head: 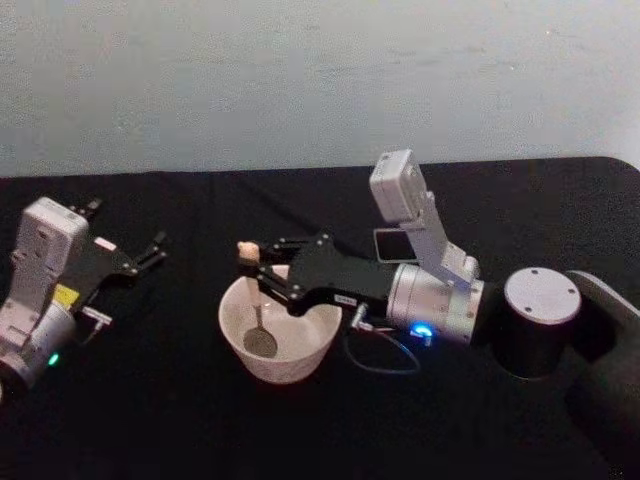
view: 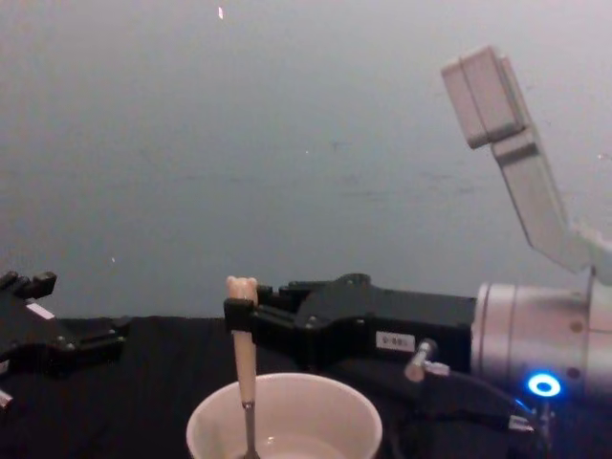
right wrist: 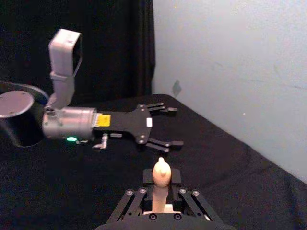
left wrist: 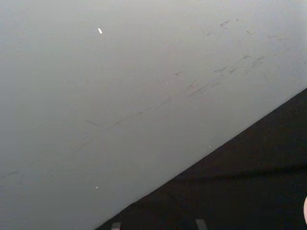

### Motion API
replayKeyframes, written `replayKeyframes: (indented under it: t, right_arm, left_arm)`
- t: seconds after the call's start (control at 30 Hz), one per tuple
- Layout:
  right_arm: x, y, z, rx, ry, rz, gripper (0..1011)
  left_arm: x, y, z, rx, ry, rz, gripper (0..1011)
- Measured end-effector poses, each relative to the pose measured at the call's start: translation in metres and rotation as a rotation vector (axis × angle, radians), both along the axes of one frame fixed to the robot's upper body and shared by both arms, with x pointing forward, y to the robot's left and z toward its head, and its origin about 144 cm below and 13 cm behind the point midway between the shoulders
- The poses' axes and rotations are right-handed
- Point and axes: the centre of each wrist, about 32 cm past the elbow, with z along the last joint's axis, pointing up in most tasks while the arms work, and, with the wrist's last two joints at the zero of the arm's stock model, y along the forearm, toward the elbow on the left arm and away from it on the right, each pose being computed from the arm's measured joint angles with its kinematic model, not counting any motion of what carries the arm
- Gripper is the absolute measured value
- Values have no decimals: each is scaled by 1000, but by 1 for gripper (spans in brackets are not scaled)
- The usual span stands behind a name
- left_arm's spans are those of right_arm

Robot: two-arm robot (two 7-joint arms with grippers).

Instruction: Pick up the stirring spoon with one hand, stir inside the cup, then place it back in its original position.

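Observation:
The stirring spoon (head: 258,318) stands upright in the cream-white cup (head: 232,322) at the table's middle. Its metal bowl rests on the cup's bottom and its bear-head top (view: 241,286) rises above the rim. My right gripper (head: 258,275) reaches in from the right and is shut on the spoon's cream handle just below the bear head (right wrist: 161,171). In the chest view the right gripper (view: 242,316) holds the spoon (view: 245,368) over the cup (view: 325,397). A square-rimmed holder (head: 390,243) peeks out behind the right wrist, mostly hidden. My left gripper (head: 125,228) lies open at the far left.
The black table ends at a pale wall (head: 300,80) behind. The right arm's grey base (head: 540,320) stands at the right. A thin cable (head: 385,360) loops from the right arm's wrist just right of the cup. From the right wrist, the left gripper (right wrist: 169,127) lies open beyond the spoon.

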Motion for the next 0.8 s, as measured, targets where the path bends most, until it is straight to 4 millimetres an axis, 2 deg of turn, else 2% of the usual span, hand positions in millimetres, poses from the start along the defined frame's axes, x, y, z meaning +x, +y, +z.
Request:
replayKeyframes:
  t: [0.37, 0.6, 0.8]
  right_arm:
    - [16, 4, -3, -9, -9, -78, 210]
    - [23, -7, -2, -9, -8, -137, 210]
    - [19, -17, -3, -6, 7, -161, 210]
  left_arm:
    - [0, 0, 0, 0, 0, 0, 1001]
    - [0, 0, 0, 0, 0, 0, 1001]
    - [0, 0, 0, 0, 0, 0, 1001]
